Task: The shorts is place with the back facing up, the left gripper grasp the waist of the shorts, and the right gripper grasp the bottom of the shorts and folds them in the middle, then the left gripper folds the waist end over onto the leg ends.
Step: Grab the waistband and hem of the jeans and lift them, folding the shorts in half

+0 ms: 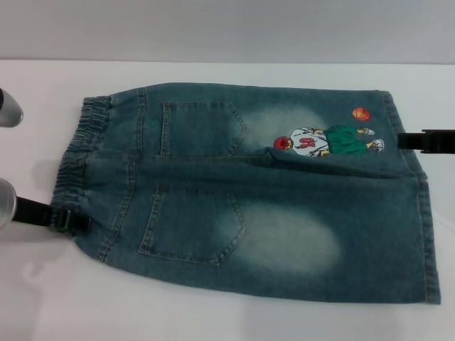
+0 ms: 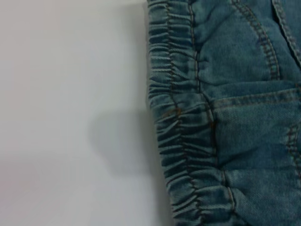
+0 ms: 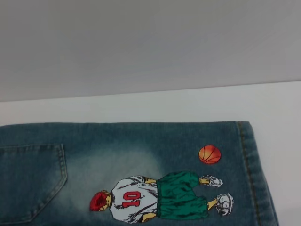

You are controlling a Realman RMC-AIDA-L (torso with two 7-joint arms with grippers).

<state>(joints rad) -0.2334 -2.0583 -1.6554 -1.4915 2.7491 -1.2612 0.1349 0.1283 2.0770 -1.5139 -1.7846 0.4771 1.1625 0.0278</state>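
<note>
The faded blue denim shorts (image 1: 270,206) lie flat on the white table, back pockets up. The ruffled waist (image 1: 85,142) is at the left and the bottom of the shorts, the straight leg ends (image 1: 424,227), at the right. My left gripper (image 1: 75,222) sits at the near corner of the waist, touching the fabric edge. My right gripper (image 1: 409,141) reaches in from the right and hovers above the hem of the far leg beside the basketball-player print (image 1: 323,141). The left wrist view shows the waist (image 2: 178,132) close up. The right wrist view shows the print (image 3: 160,197) and the hem (image 3: 249,165).
The white table (image 1: 213,312) runs around the shorts on all sides, with a grey wall (image 1: 227,28) behind its far edge. A silver part of my left arm (image 1: 8,106) shows at the left edge.
</note>
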